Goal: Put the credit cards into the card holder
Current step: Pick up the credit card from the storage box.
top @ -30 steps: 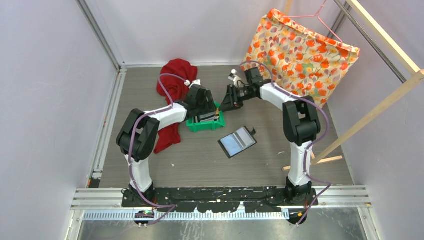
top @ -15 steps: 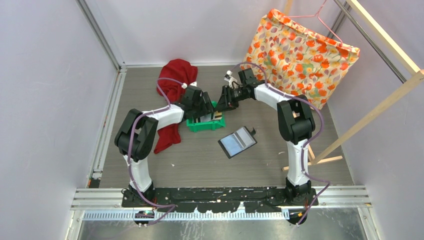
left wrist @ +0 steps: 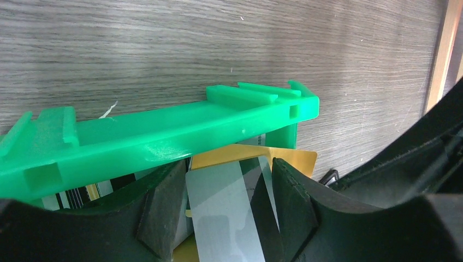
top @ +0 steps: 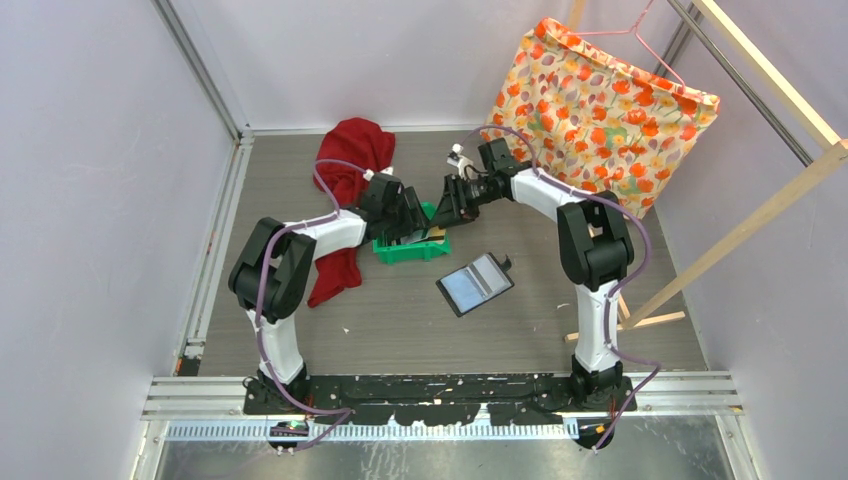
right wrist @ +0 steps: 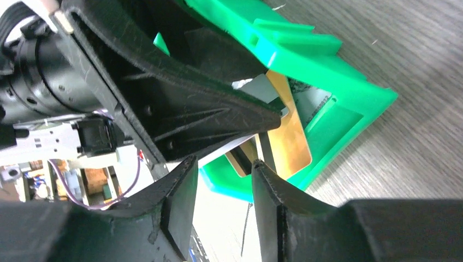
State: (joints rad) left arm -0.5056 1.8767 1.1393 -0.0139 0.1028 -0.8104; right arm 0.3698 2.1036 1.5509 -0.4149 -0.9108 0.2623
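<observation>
The credit cards lie in a small green bin [top: 398, 255]. In the left wrist view a grey card [left wrist: 224, 213] stands between my fingers, over a yellow-orange card [left wrist: 297, 161], behind the bin's wall [left wrist: 164, 136]. My left gripper [left wrist: 229, 164] is open inside the bin, straddling the grey card [top: 412, 232]. My right gripper [top: 441, 214] hovers at the bin's far right corner, open and empty [right wrist: 223, 164], facing the left finger and the yellow-orange card [right wrist: 292, 142]. The black card holder [top: 475, 284] lies open on the floor, right of the bin.
A red cloth [top: 350, 160] lies left of and behind the bin. A floral fabric bag [top: 600, 100] hangs at the back right. A wooden rail [top: 740, 230] slants along the right side. Pale walls close in the left and back.
My right gripper has moved only slightly at the bin's far right corner. My left gripper has shifted slightly within the bin. The card holder has not moved.
</observation>
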